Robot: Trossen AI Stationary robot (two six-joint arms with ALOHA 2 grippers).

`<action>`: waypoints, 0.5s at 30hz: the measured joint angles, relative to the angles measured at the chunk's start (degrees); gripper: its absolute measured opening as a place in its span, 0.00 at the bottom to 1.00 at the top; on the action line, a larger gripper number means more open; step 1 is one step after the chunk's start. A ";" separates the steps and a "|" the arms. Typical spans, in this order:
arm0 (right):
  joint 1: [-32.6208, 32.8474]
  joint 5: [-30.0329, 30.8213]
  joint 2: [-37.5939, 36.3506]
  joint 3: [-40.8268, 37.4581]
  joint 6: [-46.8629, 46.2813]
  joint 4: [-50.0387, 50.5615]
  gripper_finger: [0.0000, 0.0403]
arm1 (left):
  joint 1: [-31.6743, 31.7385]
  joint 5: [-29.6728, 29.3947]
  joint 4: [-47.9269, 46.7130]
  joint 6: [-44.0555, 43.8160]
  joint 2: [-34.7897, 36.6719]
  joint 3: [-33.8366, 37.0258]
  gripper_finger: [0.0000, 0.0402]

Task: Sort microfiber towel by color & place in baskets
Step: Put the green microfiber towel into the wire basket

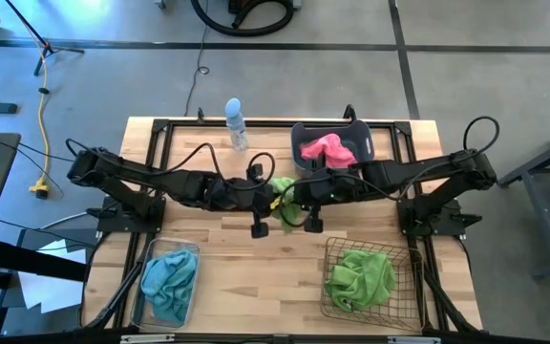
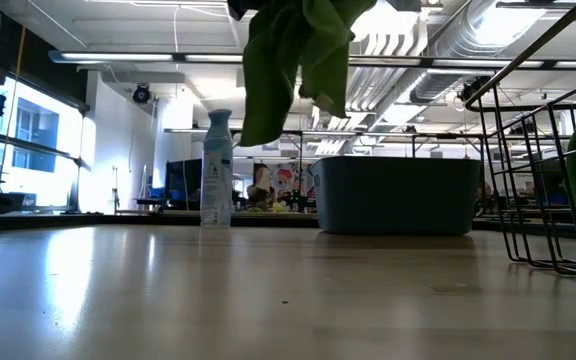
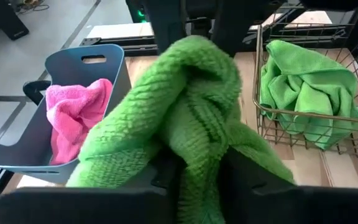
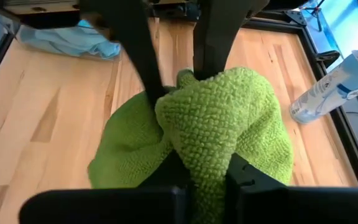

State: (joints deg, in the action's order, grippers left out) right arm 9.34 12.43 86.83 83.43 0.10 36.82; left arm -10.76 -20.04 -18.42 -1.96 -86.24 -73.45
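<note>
Both grippers meet mid-table on the green towel (image 1: pixel 285 191), lifted clear of the wood: right gripper (image 4: pixel 204 163) is clamped on it, left gripper (image 3: pixel 199 167) pinches it too, as far as I can tell. Let the left release fully before you pull away, then carry it to the wire basket (image 1: pixel 409 304) at near right, high enough to clear the rim.

The hanging green towel (image 2: pixel 293 60) is cut off at top in the low view

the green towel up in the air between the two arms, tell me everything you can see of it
The green towel is a lime, fuzzy, waffle-textured cloth, bunched and folded. It hangs above the middle of the wooden table, clear of the surface, its loose end drooping down. Both arms meet at it: the left gripper and the right gripper each have their dark fingers pinched into its folds from opposite sides. Nothing else touches it.
</note>
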 joint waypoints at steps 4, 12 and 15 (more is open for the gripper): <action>-0.02 -0.02 0.00 0.37 -0.05 0.48 0.02 | -0.02 -0.11 -2.98 -1.17 -0.02 -2.09 0.32; -0.09 0.62 -2.98 4.31 -0.34 10.96 0.01 | 0.02 -1.15 -25.66 -3.29 1.86 -10.32 0.55; 0.11 1.68 -6.85 3.07 -3.68 14.70 0.01 | 0.01 -3.63 -32.65 -8.41 4.59 -9.41 0.58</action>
State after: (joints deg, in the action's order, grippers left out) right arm 9.45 14.11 79.98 86.50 -3.57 51.51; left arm -10.75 -23.67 -51.08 -10.38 -81.65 -82.86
